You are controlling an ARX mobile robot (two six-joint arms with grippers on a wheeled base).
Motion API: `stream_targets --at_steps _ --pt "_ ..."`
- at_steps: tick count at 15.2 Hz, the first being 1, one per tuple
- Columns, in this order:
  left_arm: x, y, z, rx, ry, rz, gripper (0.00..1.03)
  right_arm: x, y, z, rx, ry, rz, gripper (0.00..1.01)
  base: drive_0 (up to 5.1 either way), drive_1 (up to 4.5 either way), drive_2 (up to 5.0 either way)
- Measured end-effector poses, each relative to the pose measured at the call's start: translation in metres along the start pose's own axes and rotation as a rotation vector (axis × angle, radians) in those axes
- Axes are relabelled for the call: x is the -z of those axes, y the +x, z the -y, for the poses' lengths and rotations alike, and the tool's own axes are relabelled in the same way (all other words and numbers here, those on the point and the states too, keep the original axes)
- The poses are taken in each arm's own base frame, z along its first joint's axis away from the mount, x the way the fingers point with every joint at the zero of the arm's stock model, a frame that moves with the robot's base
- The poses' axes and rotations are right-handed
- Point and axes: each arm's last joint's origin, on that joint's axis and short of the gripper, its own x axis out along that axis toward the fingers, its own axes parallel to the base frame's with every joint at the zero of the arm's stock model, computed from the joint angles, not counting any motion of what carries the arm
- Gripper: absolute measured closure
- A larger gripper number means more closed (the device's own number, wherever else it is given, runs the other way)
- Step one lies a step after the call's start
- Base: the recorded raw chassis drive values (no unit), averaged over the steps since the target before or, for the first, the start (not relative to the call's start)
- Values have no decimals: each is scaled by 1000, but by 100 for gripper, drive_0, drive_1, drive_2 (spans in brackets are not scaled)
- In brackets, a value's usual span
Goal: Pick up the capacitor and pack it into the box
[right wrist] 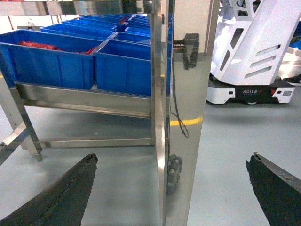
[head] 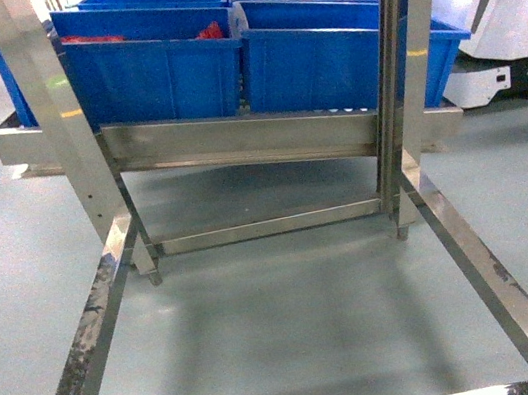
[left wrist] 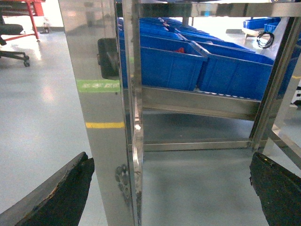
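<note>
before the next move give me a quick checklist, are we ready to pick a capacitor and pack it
1. Left gripper open, holding nothing: ok.
2. Right gripper open, holding nothing: ok.
3. Blue bins ahead on the steel rack: ok.
4. Capacitors located: cannot tell; only red contents show in one bin.
5. Pink box in view: not ok, none in any view.
6. Steel upright close in front of the right wrist: not ok.

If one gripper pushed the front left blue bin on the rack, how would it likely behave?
The front left blue bin looks like rigid plastic, so it would probably slide rather than flex. Neighbouring bins and the steel ledge likely limit tipping. Weight is unclear; red contents barely show.
</note>
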Motion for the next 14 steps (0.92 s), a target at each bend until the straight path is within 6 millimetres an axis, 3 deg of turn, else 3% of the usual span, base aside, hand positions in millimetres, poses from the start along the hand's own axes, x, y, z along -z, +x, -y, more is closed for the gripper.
stream_targets --at_steps 14 --pt "0 0 0 0 0 0 5 0 0 0 0 0 0 3 0 0 0"
